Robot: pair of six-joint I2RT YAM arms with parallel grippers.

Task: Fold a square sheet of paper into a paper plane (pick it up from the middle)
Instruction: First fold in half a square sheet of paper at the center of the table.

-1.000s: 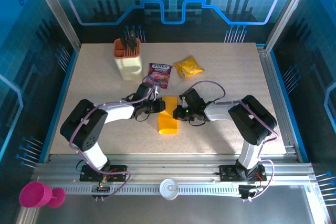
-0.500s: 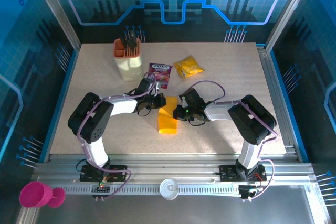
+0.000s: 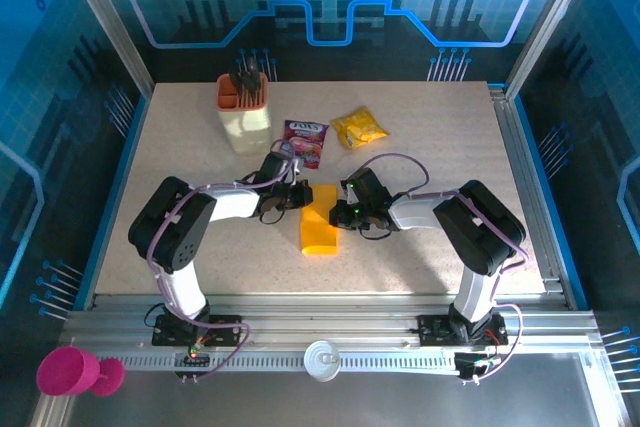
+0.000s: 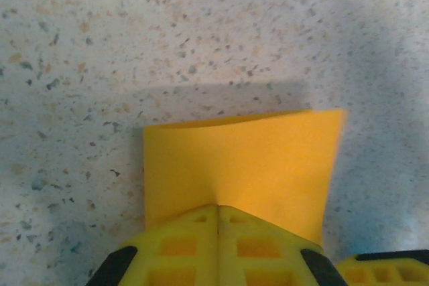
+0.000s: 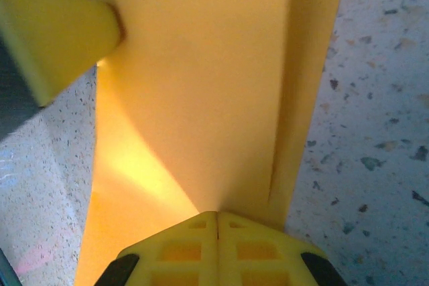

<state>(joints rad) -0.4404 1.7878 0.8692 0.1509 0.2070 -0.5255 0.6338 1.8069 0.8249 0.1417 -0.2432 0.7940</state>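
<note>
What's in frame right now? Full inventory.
square sheet of paper: 1, orange-yellow, table centre, folded narrower
holder: 1, beige with orange top, far left of table
printed packet: 1, purple, right of holder
snack packet: 1, yellow, crinkled, right of printed packet
cup-like thing: 1, pink, off the table, near left
round disc: 1, white, near rail between the arm bases
table: 1, speckled beige
left fingers: 1 pair, yellow, shut on the sheet's edge
right fingers: 1 pair, yellow, shut on the sheet's other side
</note>
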